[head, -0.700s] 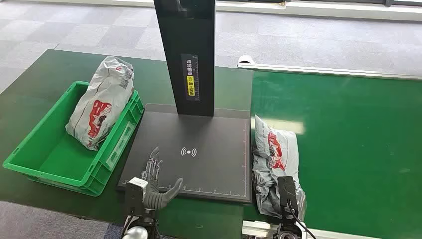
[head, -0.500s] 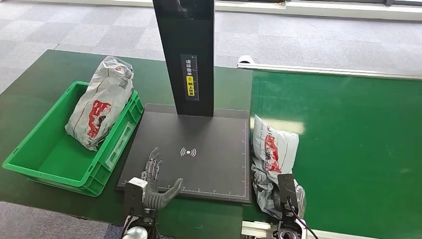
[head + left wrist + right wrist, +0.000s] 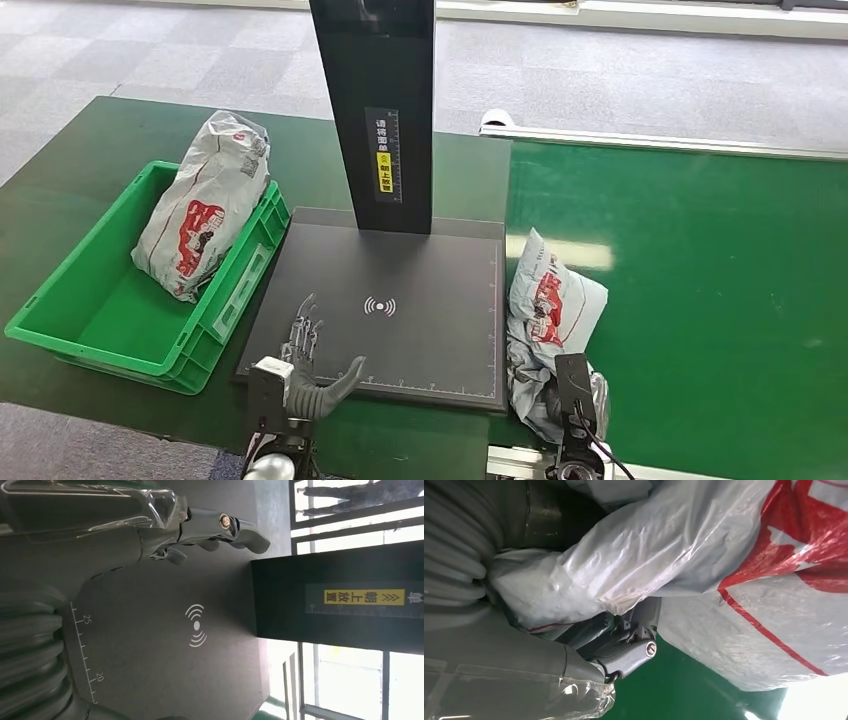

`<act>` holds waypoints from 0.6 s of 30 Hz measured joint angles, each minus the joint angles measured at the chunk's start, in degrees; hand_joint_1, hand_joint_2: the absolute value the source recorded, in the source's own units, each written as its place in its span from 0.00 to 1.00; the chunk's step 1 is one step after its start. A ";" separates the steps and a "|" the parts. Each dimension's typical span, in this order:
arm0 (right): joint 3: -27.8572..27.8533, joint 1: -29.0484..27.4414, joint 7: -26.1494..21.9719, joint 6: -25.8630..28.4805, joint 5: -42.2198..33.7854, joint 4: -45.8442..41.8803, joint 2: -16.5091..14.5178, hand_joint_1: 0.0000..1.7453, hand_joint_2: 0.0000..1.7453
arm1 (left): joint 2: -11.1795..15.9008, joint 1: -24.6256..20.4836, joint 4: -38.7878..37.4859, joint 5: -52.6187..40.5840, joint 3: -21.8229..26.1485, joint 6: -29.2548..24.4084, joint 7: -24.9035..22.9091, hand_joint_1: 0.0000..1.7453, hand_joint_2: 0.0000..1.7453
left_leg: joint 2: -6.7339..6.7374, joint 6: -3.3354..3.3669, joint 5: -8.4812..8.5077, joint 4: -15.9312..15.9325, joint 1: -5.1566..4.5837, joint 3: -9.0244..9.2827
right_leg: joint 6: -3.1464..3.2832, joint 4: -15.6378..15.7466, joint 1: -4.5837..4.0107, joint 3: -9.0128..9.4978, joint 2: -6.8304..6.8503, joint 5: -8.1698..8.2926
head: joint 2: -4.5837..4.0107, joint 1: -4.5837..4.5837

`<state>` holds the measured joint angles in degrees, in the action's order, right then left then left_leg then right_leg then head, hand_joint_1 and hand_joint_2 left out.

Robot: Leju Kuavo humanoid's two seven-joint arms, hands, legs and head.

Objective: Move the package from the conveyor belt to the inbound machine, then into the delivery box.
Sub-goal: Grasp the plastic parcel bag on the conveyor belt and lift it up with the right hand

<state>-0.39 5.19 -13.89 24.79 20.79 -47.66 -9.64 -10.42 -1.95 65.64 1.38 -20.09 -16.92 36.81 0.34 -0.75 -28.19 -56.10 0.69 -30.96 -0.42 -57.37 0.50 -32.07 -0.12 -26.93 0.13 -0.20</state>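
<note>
A grey plastic package (image 3: 552, 312) with red print stands tilted at the left edge of the green conveyor belt (image 3: 700, 300), beside the black inbound machine plate (image 3: 400, 320). My right hand (image 3: 572, 392) grips its near end; in the right wrist view the fingers (image 3: 624, 645) close under the crumpled bag (image 3: 704, 570). My left hand (image 3: 305, 365) hovers open over the near left corner of the plate, fingers (image 3: 220, 527) spread to the left of the scan mark (image 3: 196, 625). The green delivery box (image 3: 90, 310) sits to the left of the plate and holds another grey package (image 3: 205, 205).
The machine's black upright column (image 3: 380, 110) rises from the back of the plate. A dark green table (image 3: 60, 190) carries the box and the machine. Grey carpet floor (image 3: 200, 50) lies beyond.
The package's far end has risen off the belt and tilted upright in my right hand. My left hand has stayed where it was.
</note>
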 joint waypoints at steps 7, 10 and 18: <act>0.39 -5.52 -1.14 4.54 6.86 -15.07 1.06 1.00 1.00 | 0.89 -0.28 2.91 -4.59 1.30 -0.41 2.05 0.00 1.00 | -0.10 0.00 0.03 -0.01 -0.02 -0.41 | -0.01 -0.03 0.01 -0.35 0.09 0.00 | 0.00 -0.02; 0.51 -6.52 -1.80 5.02 7.47 -23.95 2.91 1.00 1.00 | 0.99 -0.21 5.61 -5.46 1.97 -0.37 1.97 0.00 1.00 | -0.06 0.01 0.02 -0.01 -0.06 -0.46 | -0.01 -0.03 0.04 -0.41 0.08 0.00 | 0.00 -0.01; 2.73 -6.02 -5.19 5.06 2.81 -35.41 4.88 1.00 1.00 | 0.64 1.20 10.18 -4.92 3.20 -0.54 1.74 0.00 1.00 | -0.06 0.01 0.02 -0.01 -0.05 -0.47 | -0.01 -0.03 0.03 -0.44 0.08 0.00 | 0.00 -0.02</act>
<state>2.33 -0.83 -19.08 29.85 23.60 -83.07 -4.75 -9.78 -0.75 75.83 -3.54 -16.90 -17.46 38.56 0.28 -0.74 -28.17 -56.11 0.64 -31.43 -0.43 -57.40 0.53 -32.51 -0.04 -26.93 0.13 -0.22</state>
